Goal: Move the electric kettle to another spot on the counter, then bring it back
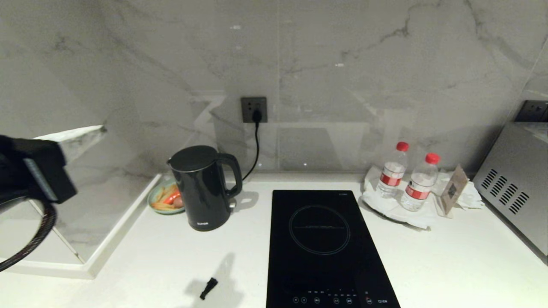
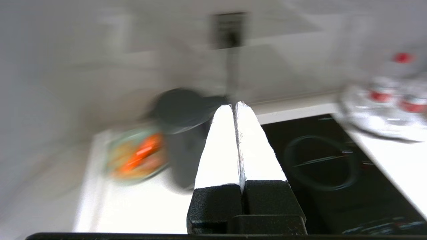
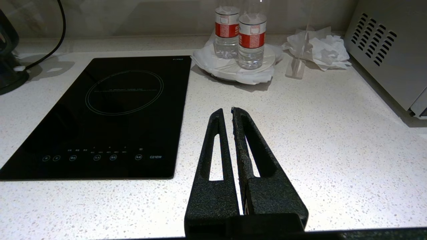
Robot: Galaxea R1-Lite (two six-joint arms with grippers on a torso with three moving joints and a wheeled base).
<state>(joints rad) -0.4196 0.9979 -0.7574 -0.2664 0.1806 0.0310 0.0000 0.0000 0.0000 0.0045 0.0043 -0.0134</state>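
- Toward the back left of the white speckled surface [image 1: 171, 261], I see the electric kettle [image 1: 204, 187] standing upright, handle toward the induction hob [image 1: 325, 248], with a plate of food [image 1: 165, 197] tucked just behind it on its left.
- My left end effector [image 2: 234, 106] hangs in the air with its fingers pressed together and nothing between them; the left wrist view is smeared, but it looks toward the kettle, well apart from it.
- My left arm [image 1: 30, 171] shows only at the far left edge of the head view.
- My right end effector [image 3: 227, 111] is also fully closed and empty, low over bare surface to the right of the hob.
- Two water bottles [image 1: 406, 175] stand on a white plate at the back right, beside a steel appliance [image 1: 513, 184].
- A small black object [image 1: 208, 287] lies near the front edge.
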